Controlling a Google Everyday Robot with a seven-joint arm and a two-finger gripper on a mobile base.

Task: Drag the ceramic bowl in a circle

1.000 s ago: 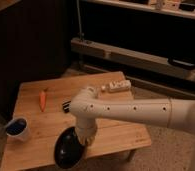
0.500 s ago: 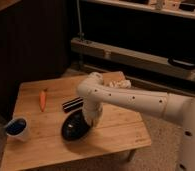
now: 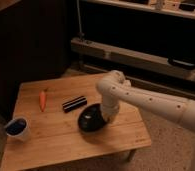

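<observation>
The ceramic bowl [image 3: 92, 118], wide, shallow and glossy black, is held in the air above the wooden table [image 3: 56, 145] right of its middle. My white arm reaches in from the right and bends down over the bowl. My gripper [image 3: 109, 117] is at the bowl's right rim, holding it. The arm's last link hides the bowl's right edge.
A short black bar [image 3: 74, 103] lies just left of and behind the bowl. An orange carrot [image 3: 42, 99] lies farther left. A small white cup with a blue inside [image 3: 16, 128] stands at the table's left front edge. Dark shelving stands behind the table.
The bowl has moved from the table's front edge back and to the right, toward the middle. My arm and gripper moved with it.
</observation>
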